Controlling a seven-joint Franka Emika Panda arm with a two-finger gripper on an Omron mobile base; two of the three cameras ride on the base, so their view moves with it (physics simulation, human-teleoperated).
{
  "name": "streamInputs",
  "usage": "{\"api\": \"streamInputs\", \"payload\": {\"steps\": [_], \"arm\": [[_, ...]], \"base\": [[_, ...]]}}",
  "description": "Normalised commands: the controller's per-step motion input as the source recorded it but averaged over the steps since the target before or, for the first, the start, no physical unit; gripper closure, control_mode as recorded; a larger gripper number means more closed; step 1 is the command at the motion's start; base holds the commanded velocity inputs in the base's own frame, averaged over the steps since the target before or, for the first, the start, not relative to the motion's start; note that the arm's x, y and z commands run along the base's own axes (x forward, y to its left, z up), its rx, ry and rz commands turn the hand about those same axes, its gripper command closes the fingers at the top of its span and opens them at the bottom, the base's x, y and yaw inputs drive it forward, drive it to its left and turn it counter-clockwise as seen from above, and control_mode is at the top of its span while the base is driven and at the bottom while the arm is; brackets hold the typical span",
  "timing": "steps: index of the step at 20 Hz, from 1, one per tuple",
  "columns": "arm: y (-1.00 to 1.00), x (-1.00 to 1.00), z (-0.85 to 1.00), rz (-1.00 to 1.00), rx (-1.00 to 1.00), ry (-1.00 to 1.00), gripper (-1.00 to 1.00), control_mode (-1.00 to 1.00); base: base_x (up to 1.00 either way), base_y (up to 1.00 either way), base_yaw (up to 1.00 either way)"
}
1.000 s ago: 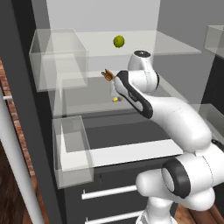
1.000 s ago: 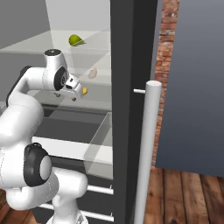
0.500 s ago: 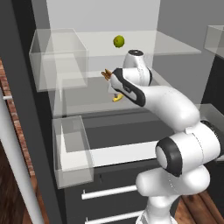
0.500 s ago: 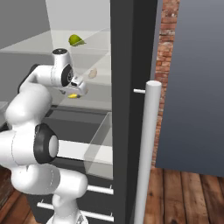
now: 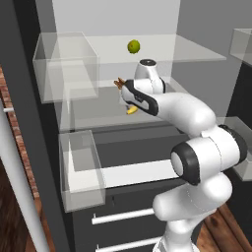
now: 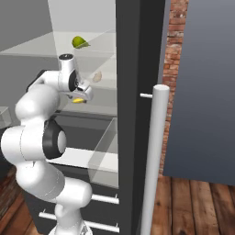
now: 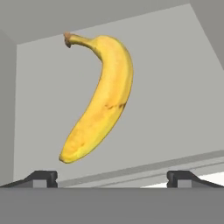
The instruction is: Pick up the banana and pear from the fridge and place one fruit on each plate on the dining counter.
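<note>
White fridge (image 5: 118,19) interior fills the background, door open, clear glass shelves and clear bins on the door side, two drawers with silver bars low down, long silver handle (image 6: 153,151) in front on the right base view. Banana (image 7: 98,98) lies on the middle glass shelf (image 5: 98,115), below the shelf that carries the pear; bright yellow, curved, brownish stem tip at one end, a few small dark speckles along its side, blunt pale-yellow far end. In the hand view it runs lengthwise up the picture, centred between the two finger tips and apart from them, nothing touching it. From the left base view just a yellow sliver of it (image 5: 131,110) shows under the hand; same from the right base (image 6: 79,100). Pear (image 5: 133,46) round, yellow-green, sits on the upper shelf, above and just behind the wrist. A brown lumpy item (image 5: 119,82) sits on the banana's shelf just beside the hand, toward the door bins. Arm reaches from the base up and into the fridge, elbow bent, forearm level over the middle shelf, hand tipped down at the banana. Gripper (image 7: 112,177) spread wide, jaws empty, hovering just above the banana, holding nothing.
</note>
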Motion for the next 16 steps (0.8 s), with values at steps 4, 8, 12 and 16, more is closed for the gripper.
{"api": "streamInputs", "payload": {"steps": [4, 8, 12, 16], "arm": [[0.02, 0.11, -0.10, -0.05, 0.00, 0.00, -1.00, -1.00], [0.04, 0.20, -0.06, -0.06, 0.00, 0.00, -1.00, -1.00], [0.01, 0.27, -0.03, -0.07, 0.00, 0.00, -1.00, -1.00], [0.03, 0.30, -0.12, -0.08, 0.00, 0.00, -1.00, -1.00]], "base": [[0.00, 0.00, 0.00], [0.00, 0.00, 0.00], [0.00, 0.00, 0.00], [0.00, 0.00, 0.00]]}}
